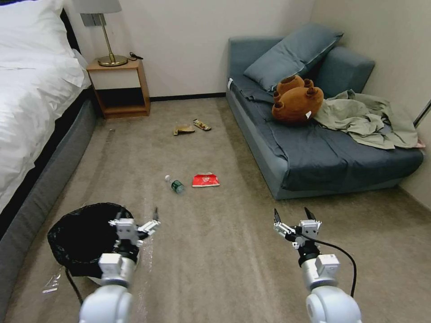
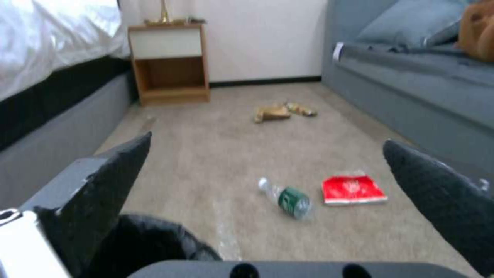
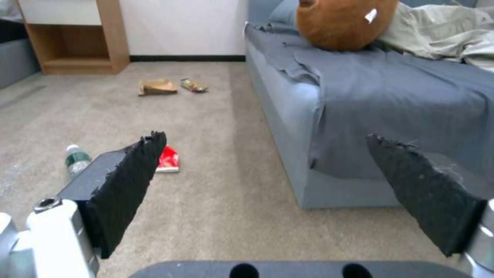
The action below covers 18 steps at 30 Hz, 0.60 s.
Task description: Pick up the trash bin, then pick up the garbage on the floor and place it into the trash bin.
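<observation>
I am hovering my wide-open left gripper [image 1: 137, 220] over the trash bin [image 1: 81, 237]; its loose black liner risks slipping from my grasp.

Bin liner [image 1: 81, 237] showing glossy black; bottle [image 1: 175, 184] clear, wearing green label; snack packet [image 1: 205, 180] red; paper scrap [image 1: 183, 129] tan; carpet [image 1: 215, 269] reading beige; sofa [image 1: 314, 157] slate blue.

Carpeted bedroom [image 1: 215, 251], probably hotel.
</observation>
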### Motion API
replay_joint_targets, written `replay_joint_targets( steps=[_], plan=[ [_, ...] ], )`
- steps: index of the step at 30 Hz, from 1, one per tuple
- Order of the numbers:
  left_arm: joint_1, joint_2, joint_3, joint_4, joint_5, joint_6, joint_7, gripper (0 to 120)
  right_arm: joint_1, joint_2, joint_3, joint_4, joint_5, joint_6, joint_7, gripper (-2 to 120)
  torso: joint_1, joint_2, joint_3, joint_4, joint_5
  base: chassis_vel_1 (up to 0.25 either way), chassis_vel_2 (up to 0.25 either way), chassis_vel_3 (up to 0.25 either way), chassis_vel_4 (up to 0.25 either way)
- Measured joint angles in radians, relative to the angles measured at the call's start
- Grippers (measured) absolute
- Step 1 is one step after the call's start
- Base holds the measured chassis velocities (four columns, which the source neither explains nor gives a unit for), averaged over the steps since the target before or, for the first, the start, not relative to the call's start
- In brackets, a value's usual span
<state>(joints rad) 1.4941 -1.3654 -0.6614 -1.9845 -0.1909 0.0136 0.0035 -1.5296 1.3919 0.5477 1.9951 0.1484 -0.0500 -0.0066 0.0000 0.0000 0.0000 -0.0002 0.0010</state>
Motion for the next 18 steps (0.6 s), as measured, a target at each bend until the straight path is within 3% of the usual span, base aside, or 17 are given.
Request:
replay_joint_targets(
  steps=[2, 5, 6, 10, 11, 12, 13, 16, 17, 18],
  plan=[
    [-0.010, 0.027, -0.014, 0.008, -0.039, 0.001, 0.003, 114, 0.007, -0.050, 0.003, -0.003, 0.056, -0.015, 0.000, 100, 0.000, 0.000, 0.000, 0.0003, -0.0024, 0.000, 0.000, 0.000, 0.000],
    [-0.020, 0.053, -0.029, 0.013, -0.075, 0.001, 0.006, 115, 0.012, -0.085, 0.006, -0.006, 0.097, -0.026, 0.001, 100, 0.000, 0.000, 0.000, 0.0001, -0.0006, 0.000, 0.000, 0.000, 0.000],
    [-0.034, 0.086, -0.049, 0.021, -0.116, 0.002, 0.007, 115, 0.018, -0.129, 0.008, -0.010, 0.147, -0.039, 0.001, 100, 0.000, 0.000, 0.000, 0.0001, -0.0005, 0.000, 0.000, 0.000, 0.000],
    [-0.036, 0.105, -0.054, 0.022, -0.133, 0.003, 0.010, 113, 0.028, -0.194, 0.013, -0.015, 0.222, -0.059, 0.002, 100, 0.000, 0.000, 0.000, 0.0005, -0.0010, 0.000, 0.000, 0.000, 0.000],
    [-0.043, 0.140, -0.075, 0.022, -0.172, 0.008, 0.010, 112, 0.033, -0.233, 0.018, -0.019, 0.266, -0.071, 0.003, 100, 0.000, 0.000, 0.000, 0.0002, -0.0020, 0.000, 0.000, 0.000, 0.000],
    [-0.049, 0.175, -0.096, 0.022, -0.213, 0.013, 0.012, 110, 0.034, -0.242, 0.018, -0.020, 0.277, -0.074, 0.003, 100, 0.000, 0.000, 0.000, 0.0002, -0.0005, 0.000, 0.000, 0.000, 0.000],
    [-0.049, 0.175, -0.096, 0.022, -0.213, 0.013, 0.012, 110, 0.034, -0.242, 0.018, -0.020, 0.277, -0.074, 0.003, 100, 0.000, 0.000, 0.000, 0.0002, -0.0005, 0.000, 0.000, 0.000, 0.000],
    [-0.069, 0.283, -0.156, 0.022, -0.342, 0.031, 0.020, 102, 0.035, -0.245, 0.018, -0.021, 0.282, -0.076, 0.003, 100, 0.000, 0.000, 0.000, 0.0003, -0.0011, 0.000, 0.000, 0.000, 0.000],
    [-0.069, 0.283, -0.156, 0.022, -0.342, 0.031, 0.020, 102, 0.035, -0.245, 0.018, -0.021, 0.282, -0.076, 0.003, 100, 0.000, 0.000, 0.000, 0.0003, -0.0011, 0.000, 0.000, 0.000, 0.000],
    [-0.076, 0.321, -0.179, 0.022, -0.388, 0.037, 0.023, 101, 0.035, -0.245, 0.018, -0.021, 0.283, -0.077, 0.003, 100, 0.000, 0.000, 0.000, 0.0002, -0.0008, 0.000, 0.000, 0.000, 0.000]
  ],
)
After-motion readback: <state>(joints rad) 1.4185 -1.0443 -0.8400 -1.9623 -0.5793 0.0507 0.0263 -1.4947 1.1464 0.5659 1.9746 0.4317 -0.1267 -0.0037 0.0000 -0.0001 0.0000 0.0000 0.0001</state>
